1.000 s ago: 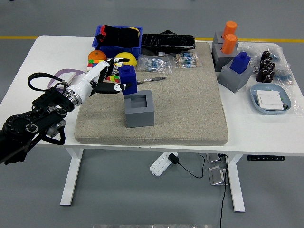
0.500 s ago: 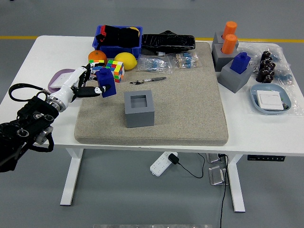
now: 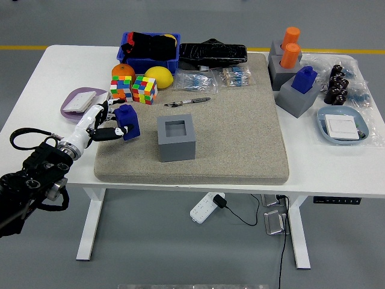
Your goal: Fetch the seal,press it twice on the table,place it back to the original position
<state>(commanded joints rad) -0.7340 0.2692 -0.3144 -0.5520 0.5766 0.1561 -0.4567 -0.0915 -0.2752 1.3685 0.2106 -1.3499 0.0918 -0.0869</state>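
My left hand (image 3: 110, 124) is shut on the blue seal (image 3: 127, 121), holding it low over the left part of the grey felt mat (image 3: 240, 132); I cannot tell whether its base touches the mat. The seal's grey holder block (image 3: 177, 138), with its square socket empty, stands on the mat to the right of the seal. My black left arm (image 3: 36, 177) comes in from the lower left. The right arm is out of view.
Behind the seal lie two Rubik's cubes (image 3: 144, 89), a lemon (image 3: 159, 77), an orange (image 3: 123, 70), a blue bin (image 3: 150, 48) and a purple dish (image 3: 80, 101). A pen (image 3: 189, 102) lies mid-mat. More grey holders with blue (image 3: 304, 79) and orange (image 3: 291, 54) seals stand at right.
My left hand has carried the blue seal away from above the grey holder, leftward and down, to the mat's left part. The arm has drawn back to the left.
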